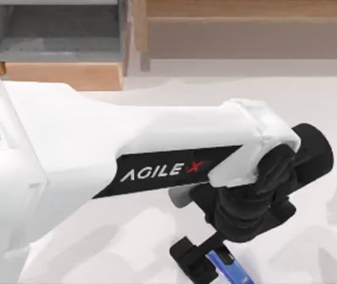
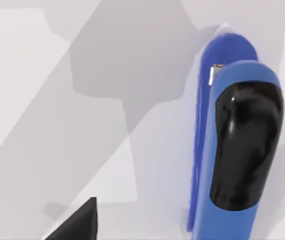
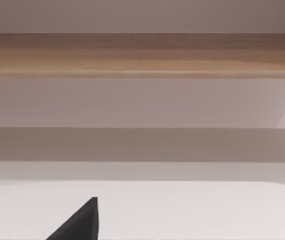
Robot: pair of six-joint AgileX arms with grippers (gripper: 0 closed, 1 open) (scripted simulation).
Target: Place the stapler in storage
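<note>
Top view: the left arm (image 1: 127,160), white with a black band lettered AGILEX, reaches from the left edge across the middle of the white tabletop (image 1: 334,118) and hides much of it. Its black wrist bends down toward the near edge, where the left claw (image 1: 207,263) sits over the stapler (image 1: 230,269). Of the stapler only a short blue length shows, between the black fingers and the bottom edge of the view, lying on the tabletop right of centre. Whether the fingers touch or grip it cannot be told; how far the claw is open cannot be told either.

Storage (image 1: 56,44) stands at the far left of the tabletop, well apart from the stapler: a drawer-like box with grey inner walls and floor and a light wood front panel. To its right a wide wooden shelf unit (image 1: 245,23) runs along the far edge. The arm lies between stapler and storage.

Left wrist view: the stapler (image 2: 237,150) is seen close, bright blue with a glossy rounded black pad on top, resting on the tabletop (image 2: 57,100); one black fingertip (image 2: 80,222) shows apart from it.

Right wrist view: the wooden shelf unit (image 3: 142,55) is seen from the front, with the pale tabletop (image 3: 207,210) below and one black fingertip (image 3: 80,222); the right claw's opening cannot be told.
</note>
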